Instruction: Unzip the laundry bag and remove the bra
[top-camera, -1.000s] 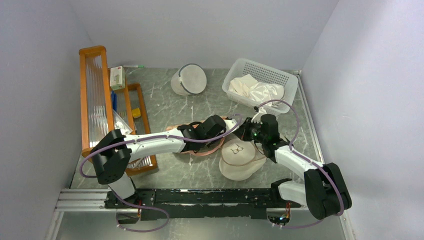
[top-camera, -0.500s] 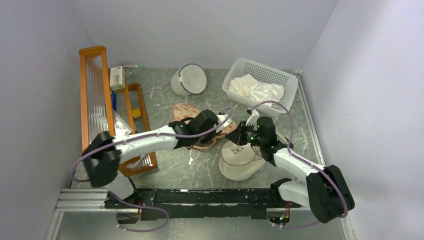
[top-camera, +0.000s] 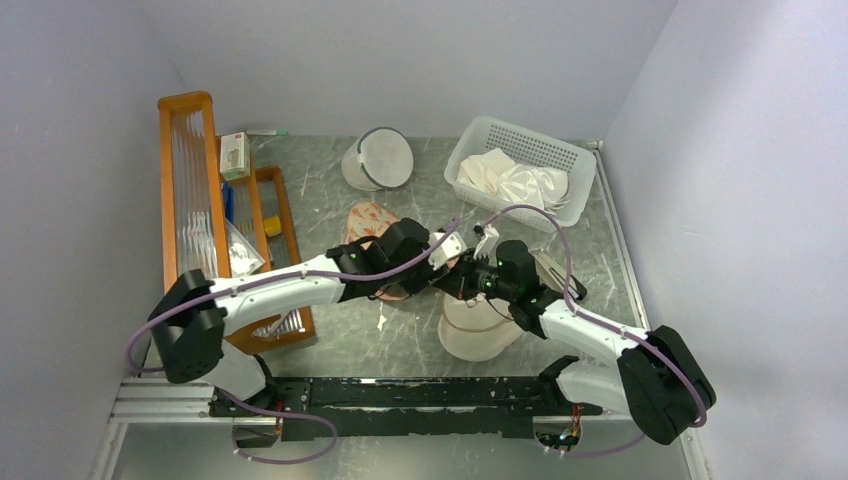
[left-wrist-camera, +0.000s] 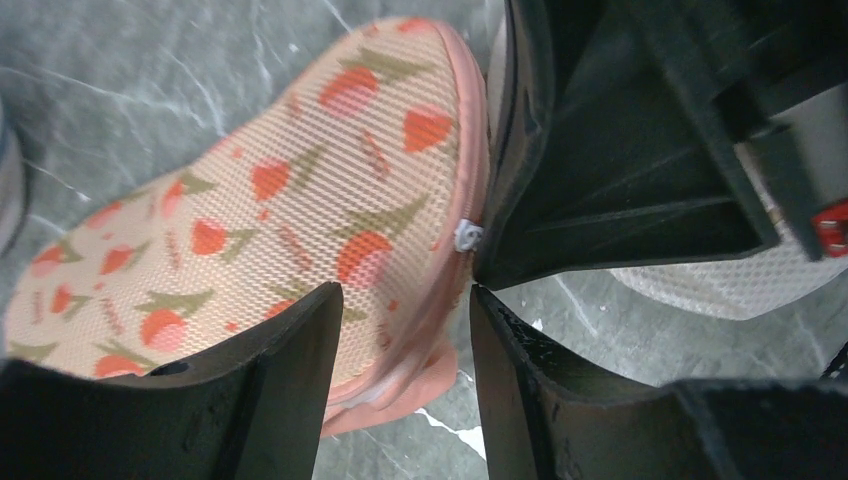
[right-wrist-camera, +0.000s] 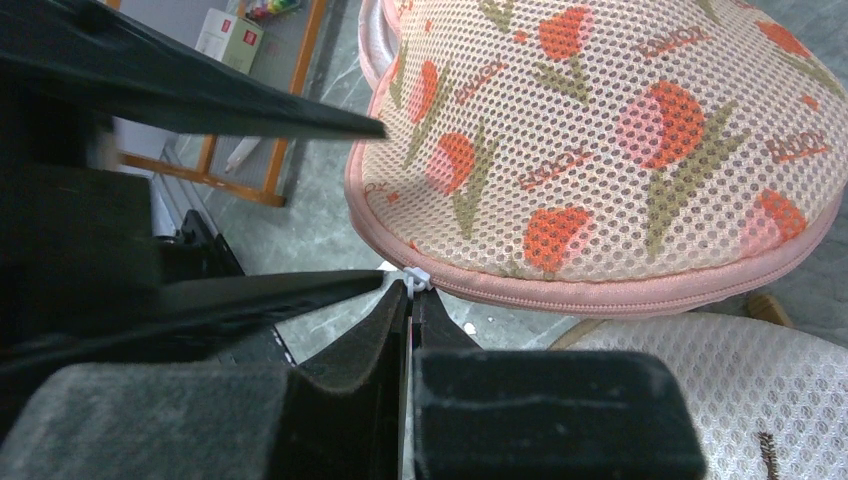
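The laundry bag (left-wrist-camera: 300, 190), peach mesh with red-orange print and pink trim, lies mid-table (top-camera: 368, 220), partly under my left arm. My left gripper (left-wrist-camera: 405, 295) is open, and the bag's trimmed edge sits loosely between its fingers. My right gripper (right-wrist-camera: 410, 292) is shut on the small white zipper pull (right-wrist-camera: 413, 279) at the bag's rim (right-wrist-camera: 620, 295). In the left wrist view the same pull (left-wrist-camera: 467, 236) shows against the right gripper's black tip. The zip looks closed along the visible edge. The bra is hidden.
A round cream pouch (top-camera: 480, 328) lies just below the grippers. At the back stand a white mesh dome bag (top-camera: 380, 158) and a white basket (top-camera: 560, 155) holding white cloth. Wooden racks (top-camera: 190, 190) and a small box (top-camera: 235, 155) line the left side.
My left gripper has gone from shut to open, loosing the bag's edge. The right gripper shifted toward the front left, and the bag's left lobe toward the back. The right gripper stayed shut.
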